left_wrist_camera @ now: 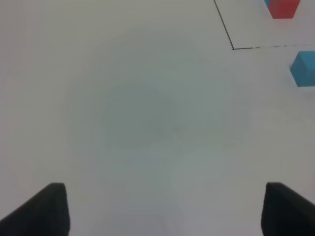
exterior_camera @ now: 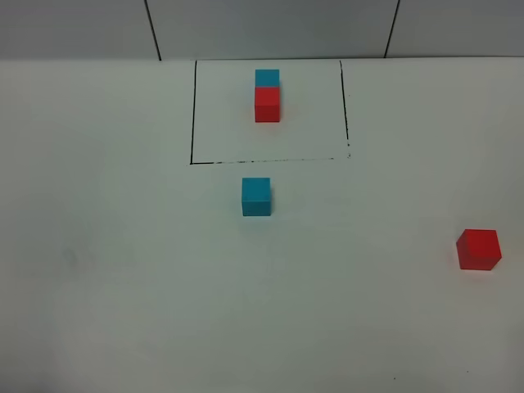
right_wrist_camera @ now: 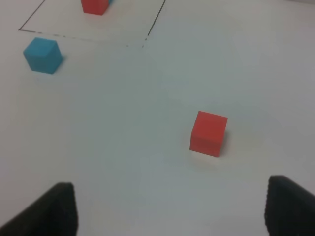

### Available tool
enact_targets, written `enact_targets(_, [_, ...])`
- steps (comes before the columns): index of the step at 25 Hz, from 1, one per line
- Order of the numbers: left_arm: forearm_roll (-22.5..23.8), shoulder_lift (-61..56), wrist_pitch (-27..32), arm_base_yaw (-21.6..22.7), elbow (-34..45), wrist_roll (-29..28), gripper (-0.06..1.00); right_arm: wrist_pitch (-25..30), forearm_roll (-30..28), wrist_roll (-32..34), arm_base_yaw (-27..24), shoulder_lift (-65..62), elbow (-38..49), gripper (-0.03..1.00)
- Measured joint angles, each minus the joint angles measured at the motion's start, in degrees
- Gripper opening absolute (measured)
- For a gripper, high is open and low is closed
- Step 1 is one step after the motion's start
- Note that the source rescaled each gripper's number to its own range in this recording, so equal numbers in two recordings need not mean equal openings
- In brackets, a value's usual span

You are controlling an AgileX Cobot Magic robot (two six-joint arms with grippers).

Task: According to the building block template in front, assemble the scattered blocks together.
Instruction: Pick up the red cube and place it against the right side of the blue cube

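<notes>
- Since the building block template [exterior_camera: 267, 97] sets its cyan cube at 12 o'clock and its red cube at 6 o'clock, touching, its long axis runs 12-to-6 in the high view, and the loose pair has to copy that.
- It stands inside the black rectangle [exterior_camera: 193, 115], near the table's [exterior_camera: 123, 286] far edge.
- Of the scattered blocks, the loose cyan cube [exterior_camera: 255, 196] sits at 6 o'clock of the template, just outside the frame's near line.
- At roughly 4 o'clock of that cube, well apart and close to the right border of the high view, rests the loose red cube [exterior_camera: 478, 250]; nothing joins the two yet.
- Being cubes, neither has a long axis of its own; both look roughly square to the frame lines.
- Taking the claw's pointing direction as 12 o'clock, the red cube lies near 1 o'clock of the right gripper [right_wrist_camera: 170, 196], near it and apart from it.
- That claw's fingers stand apart with only bare table between them.
- Equally spread and empty, the left gripper [left_wrist_camera: 165, 196] hangs over bare table, with the cyan cube off around 2 o'clock and the red one out of its sight.
- My judgement: the right arm is nearer the red cube, so it should fetch it and set it at 6 o'clock of the cyan cube.
</notes>
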Motion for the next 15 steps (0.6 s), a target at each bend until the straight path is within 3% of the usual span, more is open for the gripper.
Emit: enact_targets(15, [0.0, 0.0, 0.0, 0.0, 0.0, 0.0, 0.87, 0.0, 0.1, 0.1, 0.0, 0.0, 0.0, 0.58])
